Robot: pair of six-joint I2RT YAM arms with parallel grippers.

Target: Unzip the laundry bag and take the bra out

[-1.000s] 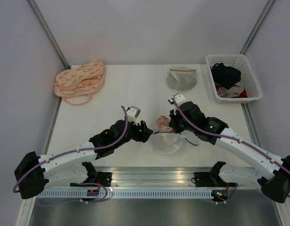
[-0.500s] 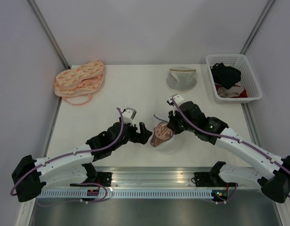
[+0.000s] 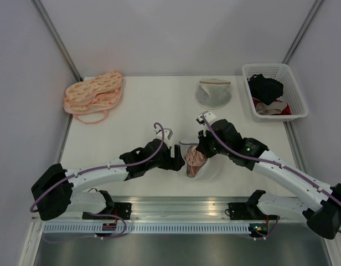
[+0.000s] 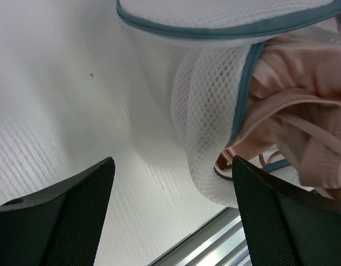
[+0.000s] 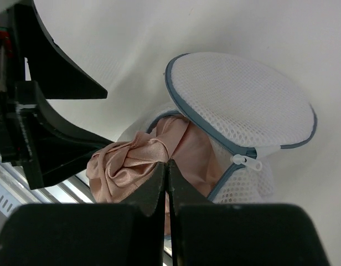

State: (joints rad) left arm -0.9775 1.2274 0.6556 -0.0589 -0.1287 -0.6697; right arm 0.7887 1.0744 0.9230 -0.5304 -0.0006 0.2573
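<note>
Near the front edge of the tabletop, about midway along it, the laundry bag hangs unzipped below the right pincer, its mesh flap lifted and the zipper pull hanging at the open seam. Bunched in that mouth, the bra sits partly out and partly inside. Closed tight, the right pincer appears to pinch a fold of it. Beside the bag, the left pincer gapes wide and holds nothing. Unzipping looks done; drawing the bra fully clear remains.
</note>
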